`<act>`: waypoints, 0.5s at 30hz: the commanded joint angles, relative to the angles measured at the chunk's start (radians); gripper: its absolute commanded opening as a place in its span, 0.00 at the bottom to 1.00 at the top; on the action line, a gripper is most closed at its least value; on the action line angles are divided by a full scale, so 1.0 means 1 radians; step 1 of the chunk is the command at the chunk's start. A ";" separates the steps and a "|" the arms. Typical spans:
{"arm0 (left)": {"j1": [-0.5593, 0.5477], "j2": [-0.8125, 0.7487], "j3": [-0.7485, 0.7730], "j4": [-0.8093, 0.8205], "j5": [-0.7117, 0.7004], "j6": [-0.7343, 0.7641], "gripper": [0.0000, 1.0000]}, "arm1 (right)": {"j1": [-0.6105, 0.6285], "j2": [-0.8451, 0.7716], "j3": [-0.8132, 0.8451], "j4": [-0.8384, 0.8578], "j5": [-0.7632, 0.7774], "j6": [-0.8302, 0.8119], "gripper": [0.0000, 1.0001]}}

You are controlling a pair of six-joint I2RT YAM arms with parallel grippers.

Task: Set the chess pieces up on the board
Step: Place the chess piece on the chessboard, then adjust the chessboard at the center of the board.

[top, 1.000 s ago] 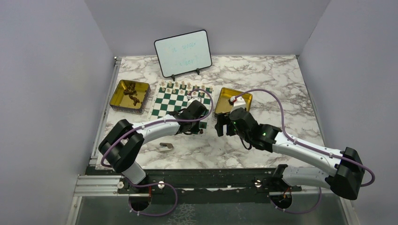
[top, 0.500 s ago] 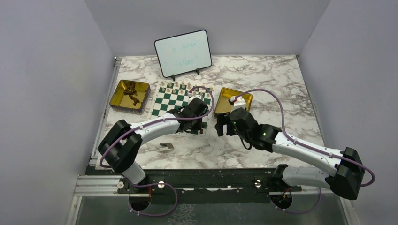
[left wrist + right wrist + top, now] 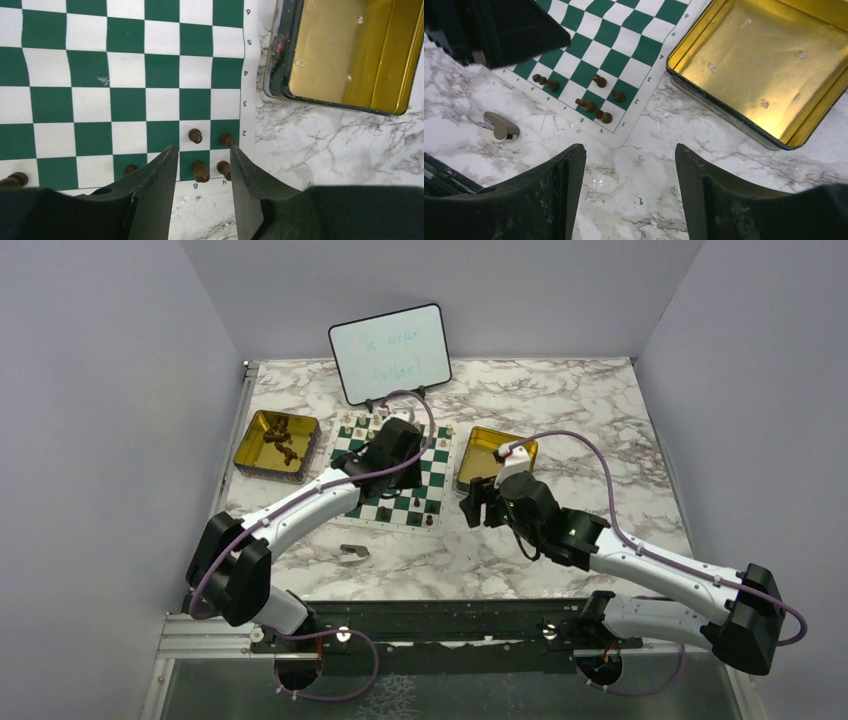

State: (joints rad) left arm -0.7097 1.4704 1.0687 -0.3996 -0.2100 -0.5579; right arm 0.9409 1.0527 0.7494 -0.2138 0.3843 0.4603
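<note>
Board (image 3: pixel 430 480) lies partly hidden under left arm (image 3: pixel 320 498).

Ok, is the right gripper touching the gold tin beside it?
Apart. The right wrist view shows bare marble between the open right gripper and the gold tin.

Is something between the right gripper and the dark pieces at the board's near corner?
Nothing visible. Only marble table and the white edge of the board lie between the right gripper and the dark pieces; the gold tin sits aside.
</note>
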 commanded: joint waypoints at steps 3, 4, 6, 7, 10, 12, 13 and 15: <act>0.212 -0.065 0.016 -0.016 0.205 0.037 0.44 | 0.002 0.040 -0.041 0.143 -0.097 0.003 0.37; 0.237 -0.074 0.018 -0.017 0.230 0.049 0.44 | 0.002 0.059 -0.043 0.155 -0.104 0.013 0.30; 0.288 -0.095 0.019 -0.023 0.255 0.068 0.46 | 0.002 0.103 -0.043 0.178 -0.115 0.033 0.14; 0.313 -0.106 0.019 -0.026 0.263 0.074 0.49 | 0.003 0.126 -0.044 0.196 -0.119 0.040 0.05; 0.379 -0.128 0.014 -0.030 0.319 0.098 0.64 | 0.004 0.195 -0.042 0.242 -0.133 0.065 0.01; 0.394 -0.137 0.012 -0.040 0.325 0.114 0.69 | 0.004 0.235 -0.045 0.266 -0.137 0.082 0.01; 0.397 -0.142 0.008 -0.043 0.324 0.119 0.70 | 0.004 0.251 -0.049 0.282 -0.137 0.087 0.01; 0.401 -0.153 -0.005 -0.044 0.326 0.132 0.72 | 0.004 0.277 -0.058 0.313 -0.133 0.098 0.01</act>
State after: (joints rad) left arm -0.3180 1.3540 1.0691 -0.4217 0.0490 -0.4767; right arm 0.9409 1.2903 0.7124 -0.0086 0.2680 0.5167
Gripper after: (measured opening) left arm 0.697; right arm 0.014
